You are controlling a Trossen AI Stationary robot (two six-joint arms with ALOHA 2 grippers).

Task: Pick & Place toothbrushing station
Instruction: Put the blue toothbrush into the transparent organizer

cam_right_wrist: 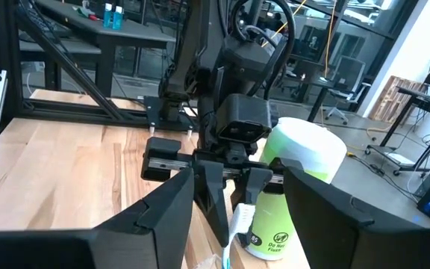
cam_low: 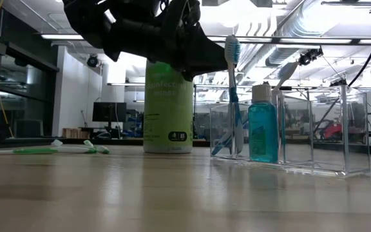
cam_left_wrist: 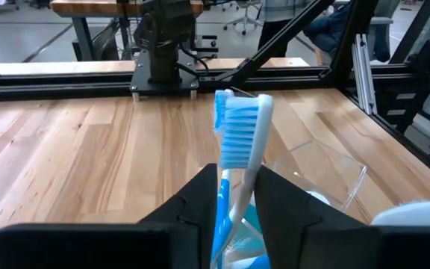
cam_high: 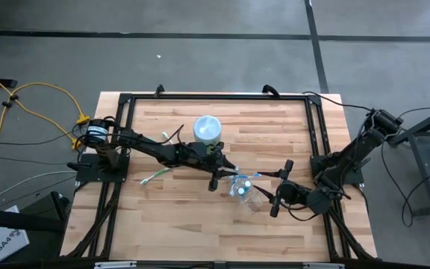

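Note:
A blue-white toothbrush [cam_low: 232, 96] stands upright in the end compartment of the clear plastic container [cam_low: 314, 129], its bristle head [cam_left_wrist: 239, 127] up. A small blue bottle [cam_low: 263, 132] stands in the compartment beside it. My left gripper [cam_left_wrist: 236, 179] reaches level from the table's left. It is open, with one finger on each side of the brush's neck. My right gripper [cam_high: 278, 188] waits part open just right of the container [cam_high: 246, 196], holding nothing. A green-white toothbrush [cam_high: 154, 176] lies flat on the table under the left arm. My left gripper has its fingers level on either side of the toothbrush's white neck [cam_left_wrist: 246, 187], just below the head. The neck leans across the gap, close to one finger [cam_left_wrist: 282, 217]. I cannot tell whether it touches. The brush's lower end rests in the container.
A tall green wipes canister [cam_high: 207, 128] with a white lid stands just beyond the left arm, toward the far edge. A black frame [cam_high: 316, 127] rims the wooden table. Bare wood lies along the near edge and at the far right.

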